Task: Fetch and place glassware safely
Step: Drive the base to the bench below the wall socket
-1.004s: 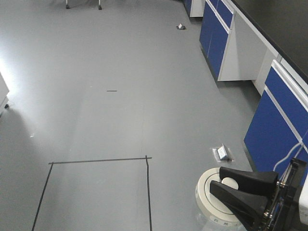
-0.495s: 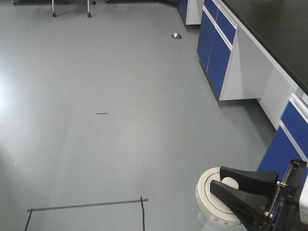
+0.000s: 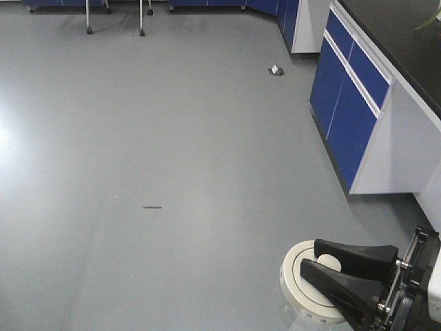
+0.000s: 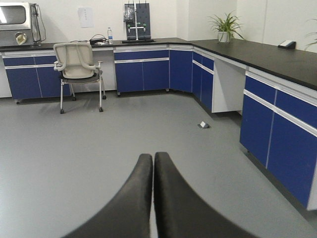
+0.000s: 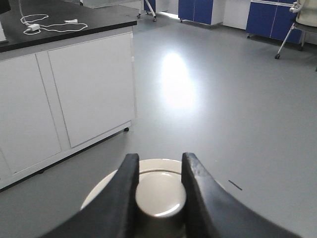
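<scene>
The glass jar with its round cream-white lid hangs at the lower right of the front view, above the grey floor. My right gripper is shut on the lid's raised centre knob; in the right wrist view the two black fingers press the knob from both sides, with the lid's rim showing beyond them. The clear glass body under the lid barely shows. My left gripper is shut and empty, its black fingers pressed together and pointing across the open floor.
Blue lab cabinets under a black counter run along the right. A small grey object lies on the floor by them. A beige office chair stands at the far wall. A white cabinet stands left of my right gripper.
The whole view has moved forward over the floor: the black tape square and the floor socket box have passed out of view, the cabinets have shifted. The jar stays in the right gripper.
</scene>
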You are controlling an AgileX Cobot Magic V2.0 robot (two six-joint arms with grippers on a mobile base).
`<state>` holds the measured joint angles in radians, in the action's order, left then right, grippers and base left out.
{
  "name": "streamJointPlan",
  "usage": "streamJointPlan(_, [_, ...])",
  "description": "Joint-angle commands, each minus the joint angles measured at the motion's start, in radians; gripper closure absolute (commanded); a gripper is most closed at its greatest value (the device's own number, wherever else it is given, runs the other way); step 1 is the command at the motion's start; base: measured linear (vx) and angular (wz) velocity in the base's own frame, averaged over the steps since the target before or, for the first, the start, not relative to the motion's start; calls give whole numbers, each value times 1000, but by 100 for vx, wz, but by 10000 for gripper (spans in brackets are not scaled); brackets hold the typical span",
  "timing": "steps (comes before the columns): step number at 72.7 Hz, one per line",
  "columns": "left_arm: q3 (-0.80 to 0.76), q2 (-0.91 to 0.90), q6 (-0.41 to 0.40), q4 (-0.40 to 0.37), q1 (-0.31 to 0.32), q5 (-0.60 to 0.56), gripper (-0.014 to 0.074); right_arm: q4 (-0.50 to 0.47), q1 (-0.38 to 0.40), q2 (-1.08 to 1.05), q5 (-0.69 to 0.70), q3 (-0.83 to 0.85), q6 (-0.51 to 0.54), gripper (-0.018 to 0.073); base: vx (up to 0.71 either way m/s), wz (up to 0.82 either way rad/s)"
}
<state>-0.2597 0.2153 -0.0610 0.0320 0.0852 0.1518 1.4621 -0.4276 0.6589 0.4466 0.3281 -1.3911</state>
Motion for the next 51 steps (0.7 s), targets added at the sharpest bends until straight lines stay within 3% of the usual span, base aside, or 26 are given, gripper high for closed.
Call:
streamJointPlan(1, [-26,5,-5,-8,0,-73,603,-35,3,-3,16,33,-1,560,62,4])
streamJointPlan(51, [-26,5,-5,-8,0,-73,603,-35,3,-3,16,33,-1,560,63,1])
